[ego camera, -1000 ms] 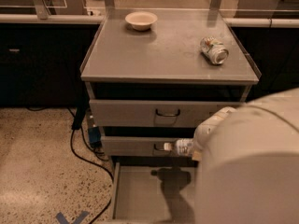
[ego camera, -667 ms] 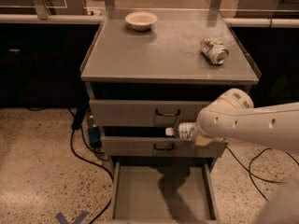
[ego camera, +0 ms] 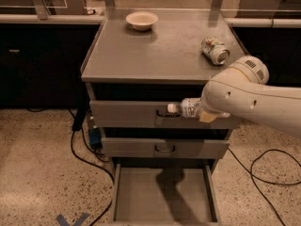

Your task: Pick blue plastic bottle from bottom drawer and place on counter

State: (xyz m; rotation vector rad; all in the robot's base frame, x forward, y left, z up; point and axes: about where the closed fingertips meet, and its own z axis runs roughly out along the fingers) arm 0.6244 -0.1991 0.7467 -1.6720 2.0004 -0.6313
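The gripper (ego camera: 203, 111), on the pale arm (ego camera: 254, 98) reaching in from the right, has its fingers (ego camera: 206, 117) clamped on the blue plastic bottle (ego camera: 186, 108). The bottle is held level before the top drawer (ego camera: 127, 114), cap leftward. The bottom drawer (ego camera: 162, 199) stands open below. The desk (ego camera: 155, 51) carries a far bowl (ego camera: 142, 20) and, at right, a crushed can (ego camera: 215, 50).

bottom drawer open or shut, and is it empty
Open and empty: the bottom drawer is pulled out, floor bare. The end effector holds the blue plastic bottle before the top drawer.
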